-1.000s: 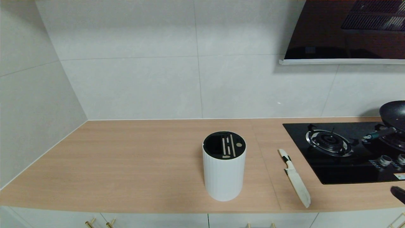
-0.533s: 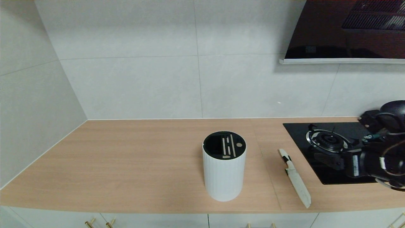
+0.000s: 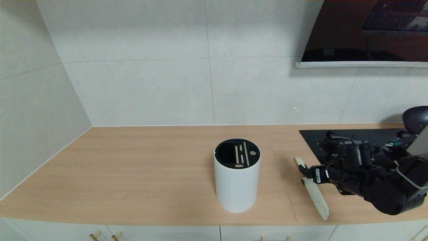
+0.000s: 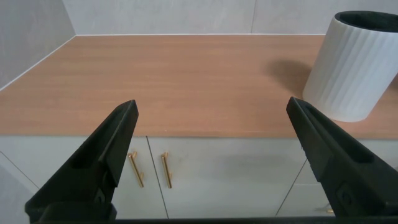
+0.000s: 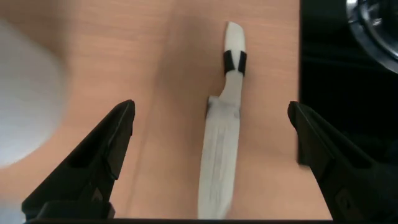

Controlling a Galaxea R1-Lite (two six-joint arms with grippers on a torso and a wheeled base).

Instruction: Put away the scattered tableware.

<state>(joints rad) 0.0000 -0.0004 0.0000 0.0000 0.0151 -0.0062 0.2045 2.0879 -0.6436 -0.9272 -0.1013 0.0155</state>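
On the wooden counter (image 3: 133, 167), between white knife holder (image 3: 237, 180) and black hob (image 3: 311, 137): white knife (image 3: 317, 199), lying flat, ungrasped. Directly above it, right gripper (image 5: 210, 134), jaws spread wide on either side. Off the counter's front edge, left gripper (image 4: 211, 137), jaws likewise released.

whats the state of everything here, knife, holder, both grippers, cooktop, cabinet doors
knife: lying flat on the counter, not held
knife holder: upright, nothing sticking out of its slots
right gripper: open, over the knife's handle end, holding nothing
left gripper: open, holding nothing
cooktop: no flame visible
cabinet doors: shut
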